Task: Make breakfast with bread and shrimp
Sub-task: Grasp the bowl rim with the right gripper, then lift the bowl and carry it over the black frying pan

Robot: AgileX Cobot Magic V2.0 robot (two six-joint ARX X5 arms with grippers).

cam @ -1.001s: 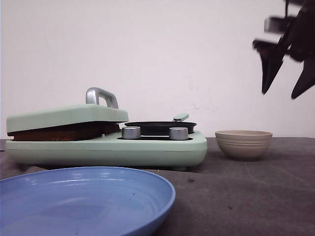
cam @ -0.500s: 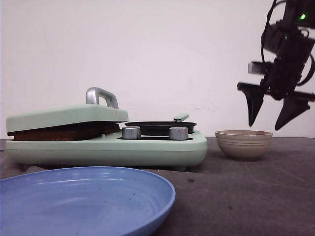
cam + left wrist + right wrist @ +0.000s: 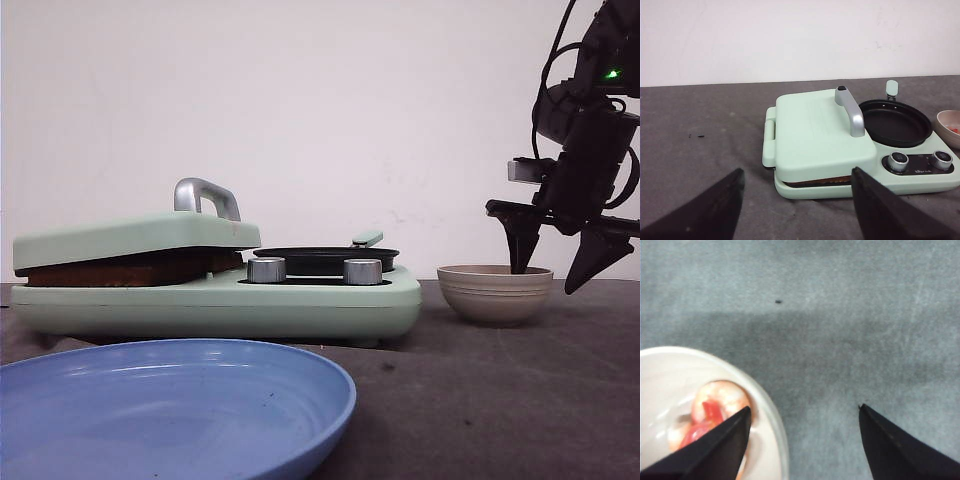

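The shrimp (image 3: pixel 710 412) is seen as small pinkish-orange pieces with red streaks, lying inside the beige ribbed bowl (image 3: pixel 495 292) at the right of the table (image 3: pixel 500 400). A brown bread (image 3: pixel 130 268) edge is visible beneath the closed lid of the green cooker (image 3: pixel 215 290). The right gripper (image 3: pixel 555 265) is spread wide, nothing held; one finger is dipped into the bowl, the other outside its rim. The left gripper (image 3: pixel 797 205) is likewise spread and empty, on the near side of the cooker.

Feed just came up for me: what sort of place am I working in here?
Likely a staged test bench rather than a real kitchen: a mint-green breakfast maker, a blue plate and a beige bowl of shrimp on a grey mat before a bare white wall.
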